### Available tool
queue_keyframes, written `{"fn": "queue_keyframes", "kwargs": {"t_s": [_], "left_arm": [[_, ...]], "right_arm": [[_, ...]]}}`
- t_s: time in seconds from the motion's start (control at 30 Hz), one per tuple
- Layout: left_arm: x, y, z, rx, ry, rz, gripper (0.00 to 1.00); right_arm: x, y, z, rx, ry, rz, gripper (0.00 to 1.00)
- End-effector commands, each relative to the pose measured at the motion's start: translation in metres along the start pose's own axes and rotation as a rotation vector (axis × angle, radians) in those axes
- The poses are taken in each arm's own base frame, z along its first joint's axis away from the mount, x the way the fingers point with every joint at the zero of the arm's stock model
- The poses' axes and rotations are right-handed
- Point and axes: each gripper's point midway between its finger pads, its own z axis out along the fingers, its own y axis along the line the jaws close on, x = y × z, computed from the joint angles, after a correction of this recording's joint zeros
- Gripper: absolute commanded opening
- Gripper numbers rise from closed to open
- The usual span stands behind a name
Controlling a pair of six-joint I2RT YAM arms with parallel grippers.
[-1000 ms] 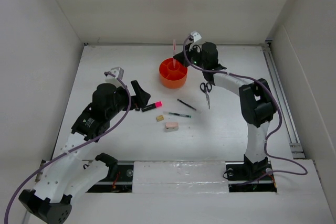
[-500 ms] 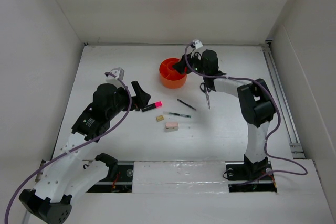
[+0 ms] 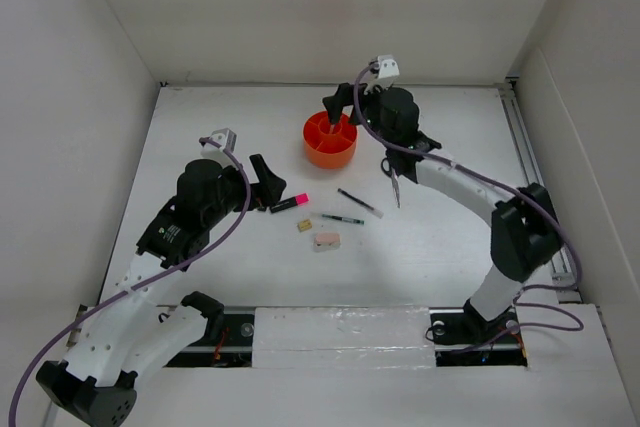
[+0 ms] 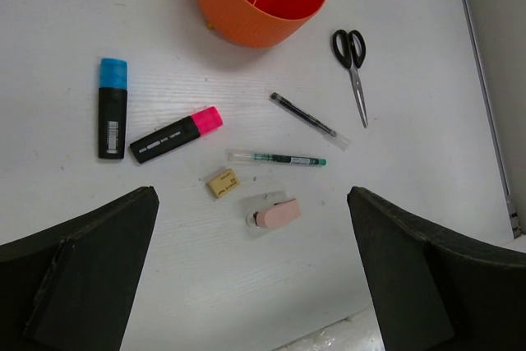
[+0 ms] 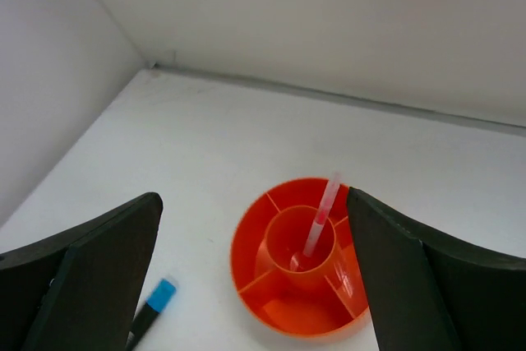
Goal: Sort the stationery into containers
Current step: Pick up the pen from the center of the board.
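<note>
One pencil in the organiser, seven items lying loose on the counter.
The thin pink pencil (image 5: 322,213) is standing tilted in the centre well of the orange organiser (image 5: 249,254). The right end effector (image 5: 252,195) is hovering above it, fingers spread wide and gripping nothing. The left end effector (image 4: 253,193) is hanging spread and empty over the counter (image 4: 427,203). In its view the organiser is sitting at 12 o'clock, the scissors (image 4: 352,63) at 2 o'clock and the blue-capped highlighter (image 4: 112,119) at 9 o'clock, just beside the pink-capped highlighter (image 4: 176,134). The dark pen (image 4: 308,120), green-tipped pen (image 4: 276,157), tan eraser (image 4: 222,182) and pinkish eraser (image 4: 275,214) are lying at centre.
</note>
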Motion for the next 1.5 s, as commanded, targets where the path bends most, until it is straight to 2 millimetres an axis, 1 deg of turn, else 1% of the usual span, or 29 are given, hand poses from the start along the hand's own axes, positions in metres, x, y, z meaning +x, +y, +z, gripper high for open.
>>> {"fn": "queue_keyframes", "kwargs": {"t_s": [0.0, 0.07, 0.1, 0.17, 0.2, 0.23, 0.27, 0.33, 0.37, 0.5, 0.53, 0.57, 0.63, 0.67, 0.7, 0.77, 0.8, 0.87, 0.9, 0.93, 0.97, 1.0, 1.03, 1.23, 1.27, 1.33, 1.4, 1.43, 1.47], "left_arm": [[-0.008, 0.000, -0.002, 0.000, -0.040, 0.007, 1.00], [-0.009, 0.001, -0.002, -0.008, -0.044, 0.007, 1.00], [-0.012, -0.001, -0.003, -0.003, -0.052, 0.007, 1.00], [-0.012, -0.001, -0.003, -0.003, -0.052, 0.007, 1.00], [-0.012, -0.001, -0.003, -0.003, -0.052, -0.003, 1.00], [-0.012, -0.001, -0.003, -0.003, -0.052, -0.003, 1.00], [-0.012, -0.001, -0.003, -0.003, -0.052, -0.003, 1.00], [-0.014, -0.002, -0.006, 0.002, -0.061, -0.003, 1.00], [-0.014, -0.002, -0.006, 0.002, -0.061, -0.003, 1.00], [-0.010, -0.004, -0.007, 0.022, -0.050, -0.002, 1.00], [-0.009, -0.006, -0.007, 0.032, -0.043, -0.002, 1.00], [-0.009, -0.006, -0.007, 0.033, -0.043, -0.002, 1.00], [-0.009, -0.006, -0.007, 0.033, -0.043, -0.002, 1.00], [-0.009, -0.006, -0.007, 0.033, -0.043, -0.002, 1.00], [-0.008, -0.008, -0.007, 0.040, -0.039, -0.002, 1.00], [-0.009, -0.008, -0.010, 0.045, -0.046, -0.002, 1.00], [-0.008, -0.010, -0.010, 0.053, -0.042, -0.001, 1.00], [-0.006, -0.009, -0.011, 0.053, -0.042, -0.001, 1.00], [-0.009, -0.011, -0.013, 0.062, -0.057, -0.001, 1.00], [-0.010, -0.011, -0.013, 0.063, -0.057, -0.001, 1.00], [-0.010, -0.011, -0.013, 0.063, -0.057, -0.001, 1.00], [-0.011, -0.011, -0.015, 0.067, -0.065, -0.001, 1.00], [-0.011, -0.011, -0.015, 0.067, -0.065, -0.001, 1.00], [-0.010, -0.018, -0.016, 0.102, -0.055, 0.001, 1.00], [-0.010, -0.018, -0.016, 0.102, -0.055, 0.001, 1.00], [-0.009, -0.019, -0.016, 0.111, -0.049, 0.001, 1.00], [-0.008, -0.020, -0.016, 0.119, -0.045, 0.011, 1.00], [-0.008, -0.020, -0.016, 0.119, -0.045, 0.011, 1.00], [-0.006, -0.020, -0.014, 0.114, -0.037, 0.011, 1.00]], "right_arm": [[-0.075, -0.004, -0.041, 0.292, -0.092, 0.040, 1.00], [-0.061, -0.002, -0.066, 0.342, -0.027, 0.084, 1.00], [-0.073, 0.012, -0.085, 0.259, -0.038, 0.098, 1.00], [-0.068, 0.022, -0.099, 0.171, -0.040, 0.087, 1.00], [-0.048, 0.011, -0.106, 0.192, -0.004, 0.078, 0.99], [-0.044, 0.010, -0.115, 0.186, 0.014, 0.043, 0.99], [-0.017, 0.003, -0.122, 0.185, 0.113, 0.017, 0.99], [0.006, -0.012, -0.133, 0.214, 0.199, 0.005, 0.99], [0.025, -0.018, -0.140, 0.218, 0.274, 0.009, 0.99], [0.080, -0.018, -0.154, 0.118, 0.480, -0.008, 0.99], [0.089, -0.017, -0.154, 0.100, 0.512, -0.019, 0.99], [0.106, -0.019, -0.153, 0.095, 0.568, -0.015, 0.99], [0.126, -0.022, -0.154, 0.094, 0.639, -0.032, 0.95], [0.130, -0.021, -0.151, 0.076, 0.655, -0.036, 0.92], [0.143, -0.017, -0.146, 0.034, 0.692, -0.043, 0.91], [0.151, -0.012, -0.138, 0.005, 0.721, -0.070, 0.89], [0.167, -0.015, -0.135, 0.020, 0.770, -0.089, 0.88], [0.182, -0.012, -0.135, 0.021, 0.829, -0.163, 0.86], [0.181, -0.010, -0.128, 0.031, 0.827, -0.190, 0.84], [0.194, -0.014, -0.127, 0.055, 0.864, -0.221, 0.84], [0.196, -0.019, -0.124, 0.088, 0.862, -0.260, 0.84], [0.197, -0.013, -0.119, 0.083, 0.857, -0.286, 0.81], [0.206, -0.014, -0.120, 0.080, 0.880, -0.313, 0.81], [0.203, -0.004, -0.101, 0.038, 0.838, -0.341, 0.81], [0.212, -0.007, -0.101, 0.043, 0.864, -0.344, 0.81], [0.218, -0.005, -0.099, 0.007, 0.888, -0.367, 0.81], [0.220, -0.005, -0.094, -0.002, 0.889, -0.384, 0.79], [0.227, -0.006, -0.095, -0.028, 0.909, -0.373, 0.79], [0.224, -0.004, -0.093, -0.037, 0.908, -0.368, 0.79]]}}
